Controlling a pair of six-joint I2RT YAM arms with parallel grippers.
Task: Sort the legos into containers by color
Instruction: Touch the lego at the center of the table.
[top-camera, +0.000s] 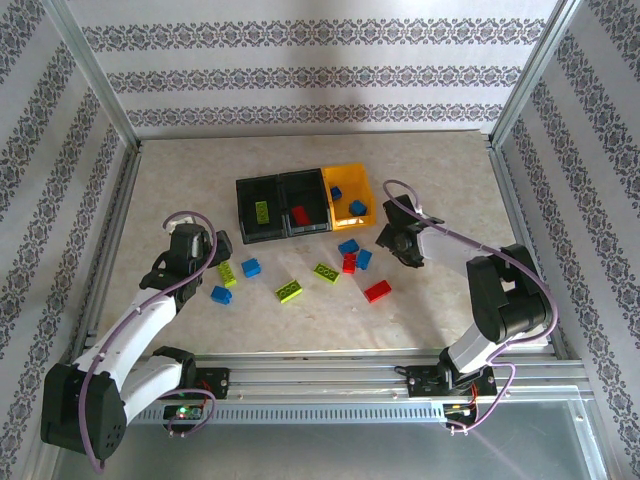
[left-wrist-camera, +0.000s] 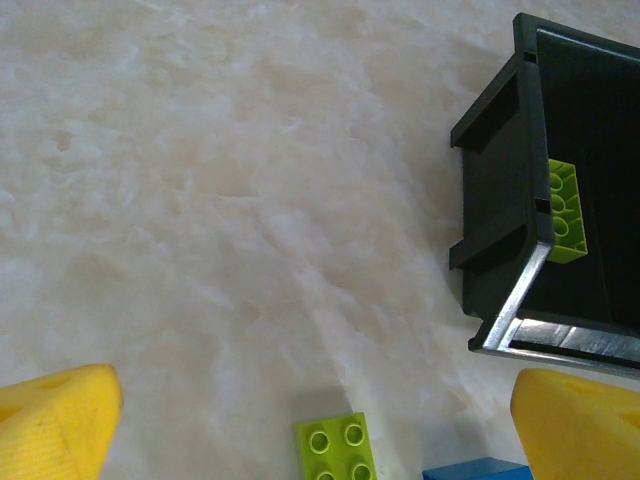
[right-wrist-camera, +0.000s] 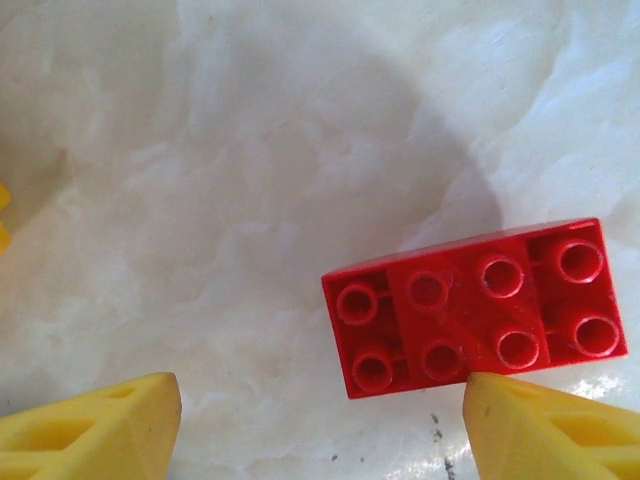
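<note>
right gripper (right-wrist-camera: 320, 420) part open and empty above the table (right-wrist-camera: 250, 150), red brick (right-wrist-camera: 475, 310) flat and studs-up, off-centre toward one finger, long axis nearly along the line between the fingers, bare table around it; left gripper (left-wrist-camera: 318, 425), wide open, looks farther off.

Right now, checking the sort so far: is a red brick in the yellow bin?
No: the yellow bin holds two blue bricks, nothing red.
</note>
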